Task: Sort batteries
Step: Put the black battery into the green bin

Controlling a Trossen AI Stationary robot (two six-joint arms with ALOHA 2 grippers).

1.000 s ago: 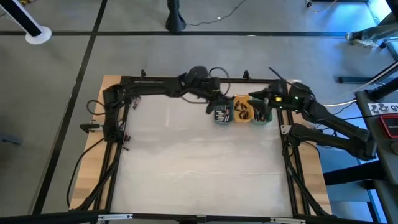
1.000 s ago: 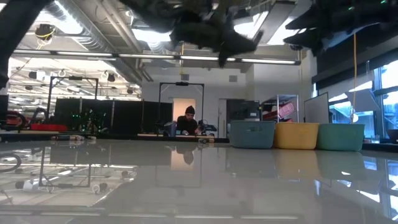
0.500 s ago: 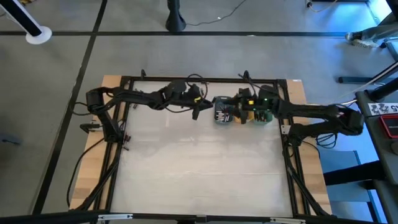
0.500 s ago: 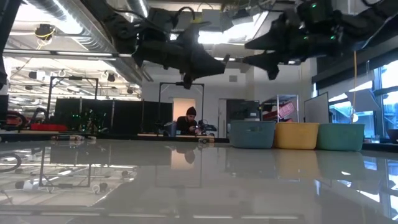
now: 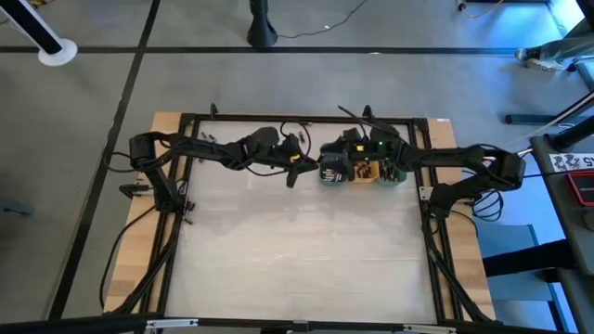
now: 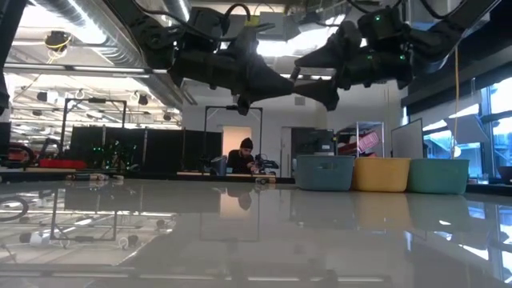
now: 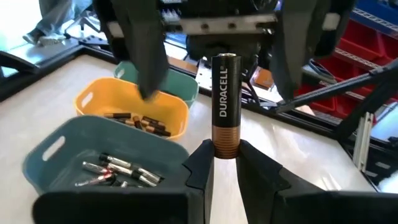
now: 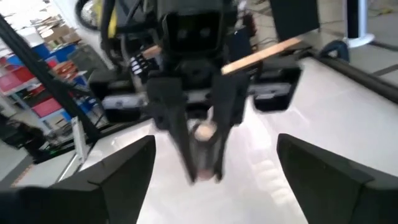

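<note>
Mid-handover at upper centre of the high view: the left gripper (image 7: 225,163) clamps a copper-topped battery (image 7: 225,106) upright, facing the right gripper (image 5: 327,167), its fingers spread wide. Cells already lie in the blue tray (image 7: 53,163) and orange tray (image 7: 134,102); this one remains unsorted

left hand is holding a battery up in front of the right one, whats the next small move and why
Probably ease the open right hand forward around the battery and close. The left hand pinches only its copper end, leaving the black top free, and the right's fingers already straddle it.
</note>
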